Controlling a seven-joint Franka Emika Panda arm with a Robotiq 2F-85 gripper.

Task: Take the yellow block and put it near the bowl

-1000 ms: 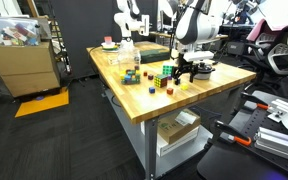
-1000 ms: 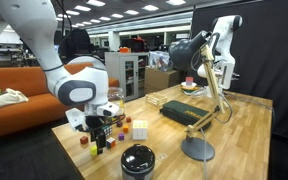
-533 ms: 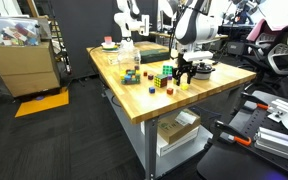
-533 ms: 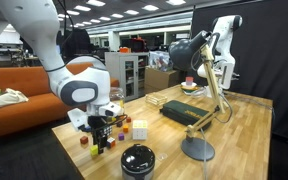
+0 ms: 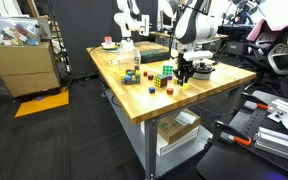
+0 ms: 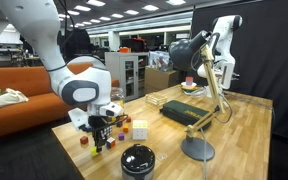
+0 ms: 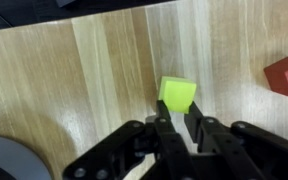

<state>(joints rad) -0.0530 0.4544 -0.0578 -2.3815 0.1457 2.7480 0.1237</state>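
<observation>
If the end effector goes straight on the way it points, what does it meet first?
The yellow block, right ahead of the end effector's fingertips on the table; whether they already touch it is unclear.

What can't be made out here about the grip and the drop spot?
- Grip: in the wrist view the gripper covers the yellow block's near edge; clamped or just touching, cannot tell.
- Bowl: wrist view, cut off by the bottom-left corner; gap to the block unclear.
- Red block: wrist view, cut off by the right edge.
- Both exterior views: block too small, hidden by the gripper.
</observation>
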